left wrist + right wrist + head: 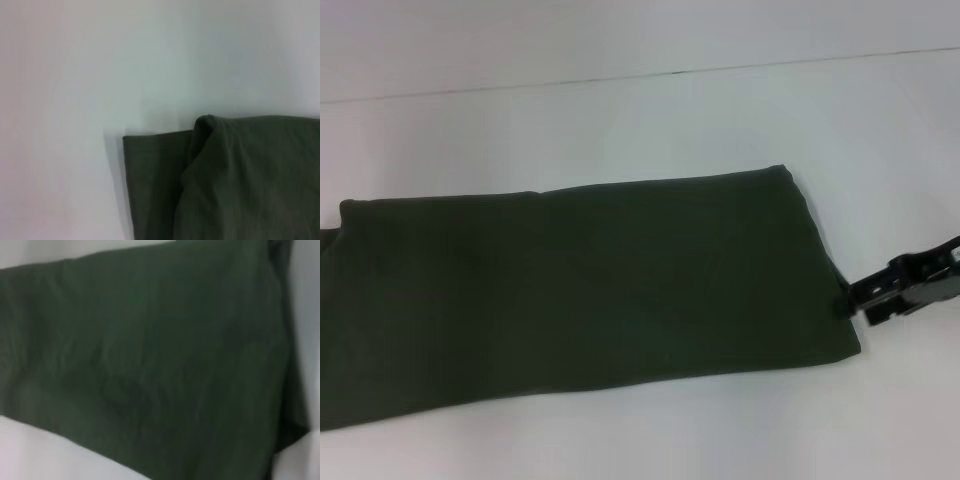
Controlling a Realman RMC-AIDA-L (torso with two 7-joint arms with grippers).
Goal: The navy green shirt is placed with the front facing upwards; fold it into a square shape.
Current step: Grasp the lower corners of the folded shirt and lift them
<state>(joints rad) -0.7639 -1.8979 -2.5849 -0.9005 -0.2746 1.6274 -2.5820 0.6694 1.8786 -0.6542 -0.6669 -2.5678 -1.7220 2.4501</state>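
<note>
The navy green shirt (pixel 580 290) lies on the white table as a long folded band and runs off the left edge of the head view. No lettering shows on it. My right gripper (pixel 860 300) sits at the band's right short edge, just above the cloth near its lower right corner. In the right wrist view the shirt (pixel 150 360) fills nearly the whole picture. The left wrist view shows a corner of the shirt (pixel 240 180) with one layer folded over another. My left gripper is out of view.
The white table (pixel 640 110) stretches beyond the shirt on the far side, and a thin seam line (pixel 620 78) crosses it. More bare table shows along the near edge (pixel 720 430) and to the right.
</note>
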